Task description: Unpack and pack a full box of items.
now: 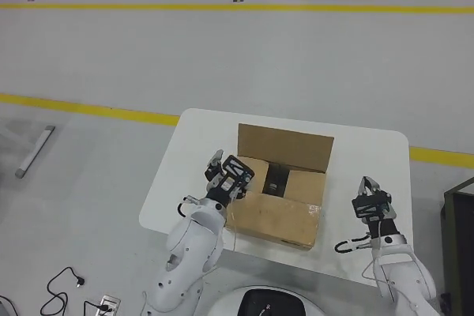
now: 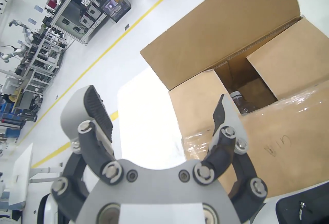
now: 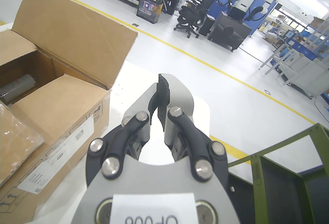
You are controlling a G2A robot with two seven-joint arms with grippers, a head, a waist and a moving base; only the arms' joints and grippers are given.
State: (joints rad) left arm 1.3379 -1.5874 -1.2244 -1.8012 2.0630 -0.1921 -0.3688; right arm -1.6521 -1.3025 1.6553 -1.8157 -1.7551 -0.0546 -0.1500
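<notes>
A brown cardboard box (image 1: 278, 217) stands on the white table (image 1: 363, 150), its far flap upright and its two side flaps partly folded in. Through the gap I see a clear bottle with a white cap (image 2: 240, 102), also visible as a pale cylinder (image 3: 16, 87) lying inside. My left gripper (image 1: 225, 167) hovers at the box's left top corner, open, with nothing between its fingers (image 2: 99, 109). My right gripper (image 1: 370, 188) hangs over the table to the right of the box, shut and empty.
A dark green metal frame (image 1: 468, 237) stands off the table's right side. Yellow floor lines run behind the table. Bare tabletop lies between the box and my right gripper.
</notes>
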